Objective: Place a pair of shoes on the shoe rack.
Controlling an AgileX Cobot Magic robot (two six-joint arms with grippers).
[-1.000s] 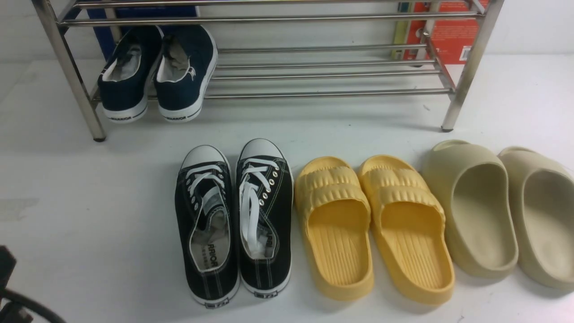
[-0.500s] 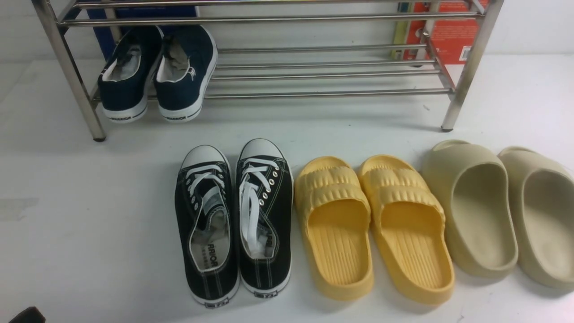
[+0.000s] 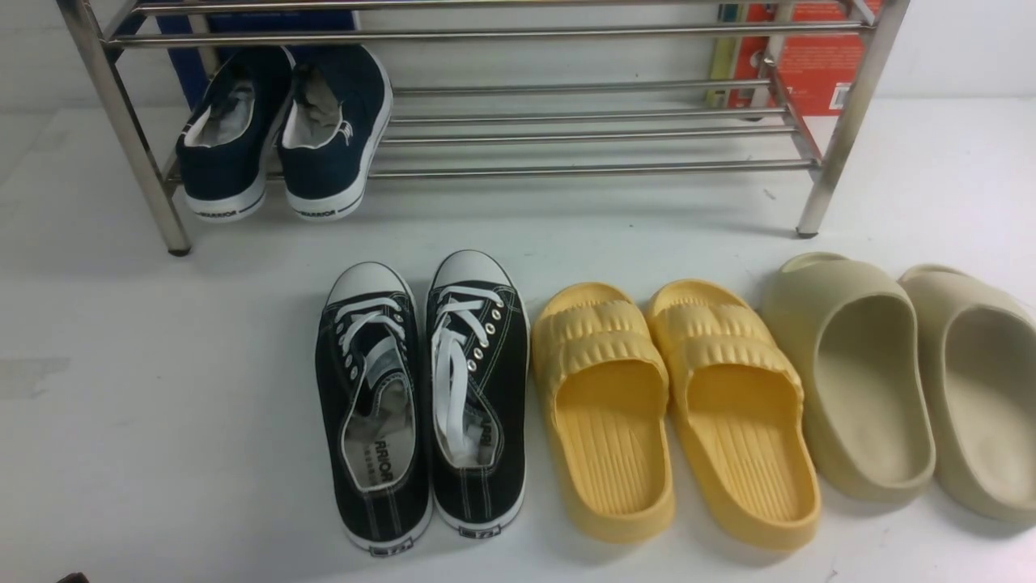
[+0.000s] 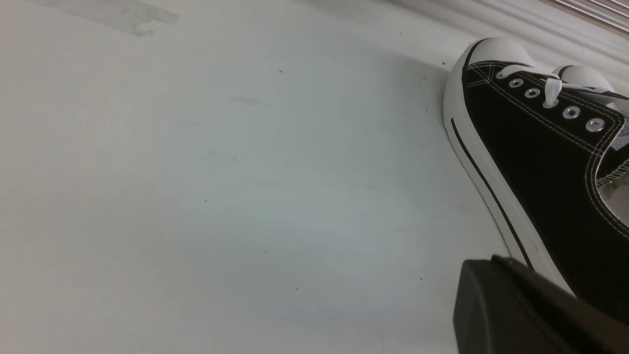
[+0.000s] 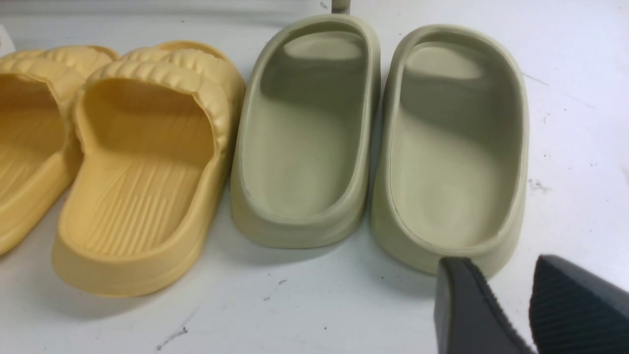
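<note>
Looks basically done imo: both navy slip-on sneakers (image 3: 332, 138) sit on the steel shoe rack (image 3: 591, 171), upper left of the front view, so just park the closed, empty left gripper (image 4: 496, 265) and slightly parted, empty right gripper (image 5: 506, 275) without bumping anything.

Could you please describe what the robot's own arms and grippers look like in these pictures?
The left gripper shows dark grey to black jaws with finely ribbed surfaces. The right gripper has similar dark, ribbed jaws, slim and tapering towards blunt tips. Too little of either arm shows to describe its colour, cables or markings.
</note>
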